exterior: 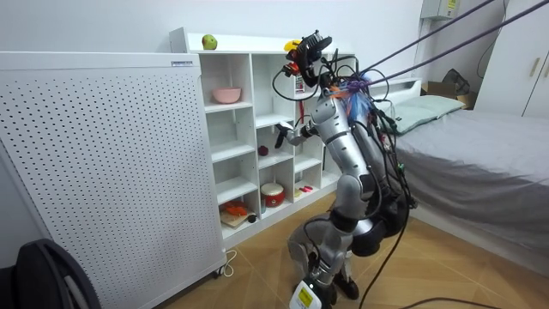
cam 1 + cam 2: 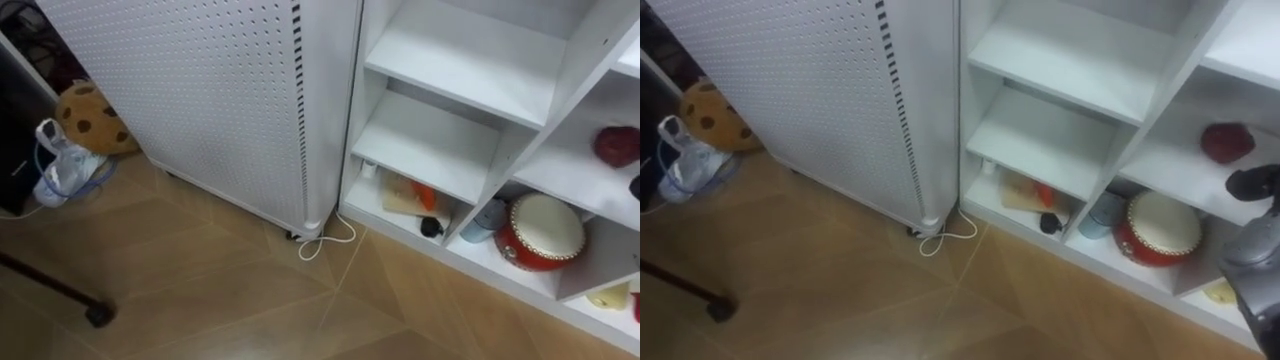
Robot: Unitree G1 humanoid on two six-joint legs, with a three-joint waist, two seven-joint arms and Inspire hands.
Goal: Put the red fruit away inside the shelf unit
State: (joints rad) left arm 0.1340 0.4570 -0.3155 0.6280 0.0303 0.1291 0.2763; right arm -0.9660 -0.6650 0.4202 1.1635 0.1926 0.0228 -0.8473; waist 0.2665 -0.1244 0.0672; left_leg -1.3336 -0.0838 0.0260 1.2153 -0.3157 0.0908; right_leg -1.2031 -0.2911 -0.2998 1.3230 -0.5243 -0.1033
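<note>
So far one red fruit (image 2: pixel 617 145) lies inside the shelf unit (image 2: pixel 430 150) and a green apple (image 1: pixel 208 41) waits on top of it — the right hand (image 2: pixel 1252 182) is at its front, grip impossible to tell.

Right hand (image 2: pixel 1252 182) is getting cut off at the edge, fingers unreadable; yellowish thing (image 2: pixel 610 295) in the closet (image 2: pixel 430 150) is looking too blurry to name.

no text, number or brand can be read anywhere. in the room view a small pale label (image 1: pixel 181 63) sits at the top right corner of the perforated white panel (image 1: pixel 103 163), and a yellow-and-white tag (image 1: pixel 302 298) shows at the bottom edge; the print on both is too small to make out.
</note>
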